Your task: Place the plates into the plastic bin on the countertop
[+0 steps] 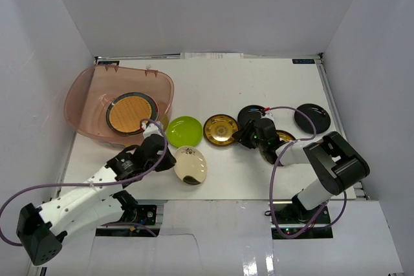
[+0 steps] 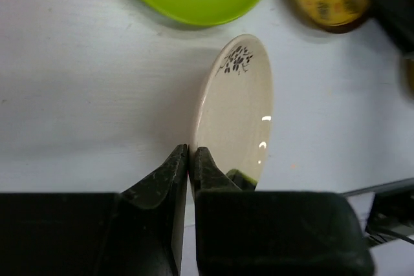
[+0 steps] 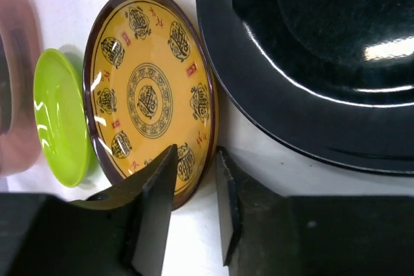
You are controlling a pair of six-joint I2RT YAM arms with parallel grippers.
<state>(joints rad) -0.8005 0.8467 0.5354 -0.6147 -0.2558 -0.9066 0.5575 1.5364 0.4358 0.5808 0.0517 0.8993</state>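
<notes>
The plastic bin [image 1: 97, 95] stands at the back left and holds a woven tan plate [image 1: 131, 113]. On the countertop [image 1: 259, 82] lie a lime green plate [image 1: 184, 131], a gold patterned plate [image 1: 220, 129], two black plates [image 1: 312, 118] [image 1: 252, 116] and a cream plate [image 1: 191, 165]. My left gripper [image 2: 191, 159] is shut on the near rim of the cream plate [image 2: 236, 114], which stands tilted. My right gripper [image 3: 194, 172] is open astride the gold plate's [image 3: 145, 88] rim, one finger over the plate, the other on the table beside it.
Another gold plate [image 1: 283, 138] lies partly under my right arm. In the right wrist view a black plate [image 3: 310, 50] sits close beside the gold one, with the lime plate [image 3: 61, 114] and the bin wall [image 3: 13, 82] beyond. White walls enclose the table.
</notes>
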